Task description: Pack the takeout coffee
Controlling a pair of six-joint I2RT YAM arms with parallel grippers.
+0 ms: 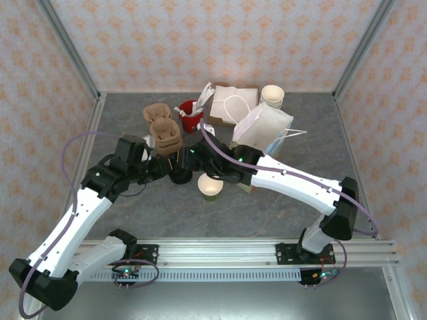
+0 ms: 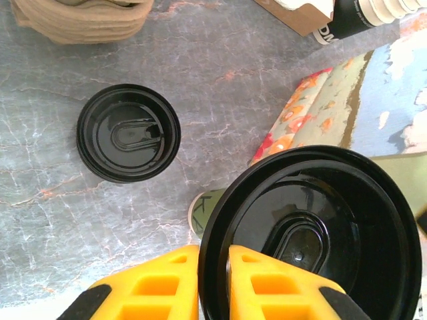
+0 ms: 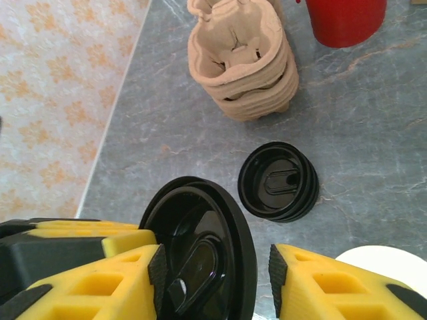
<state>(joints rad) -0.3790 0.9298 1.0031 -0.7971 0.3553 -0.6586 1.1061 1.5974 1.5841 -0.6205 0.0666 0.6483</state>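
Observation:
The takeout coffee cup [image 1: 210, 187] stands open-topped and green-sided on the grey table, with no lid on it. Its side [image 2: 207, 213] shows under the held lid, and its pale rim [image 3: 383, 261] shows low right in the right wrist view. My left gripper [image 2: 213, 270] is shut on the rim of a black plastic lid [image 2: 313, 233], held on edge high above the table, left of the cup. That lid [image 3: 200, 253] sits between the jaws of my right gripper [image 3: 217, 277], which is open, its right pad [image 3: 277, 270] clear of the rim. Both grippers, left [image 1: 175, 162] and right [image 1: 212, 167], meet mid-table.
A stack of black lids [image 1: 179, 177] [image 2: 128, 142] [image 3: 279, 181] lies by the grippers. Brown pulp cup carriers [image 1: 163, 130] [image 3: 243, 63] and a red cup [image 1: 190, 117] stand behind. A white paper bag [image 1: 263, 127], a box [image 1: 230, 103] and stacked cream cups [image 1: 272, 95] fill the back right.

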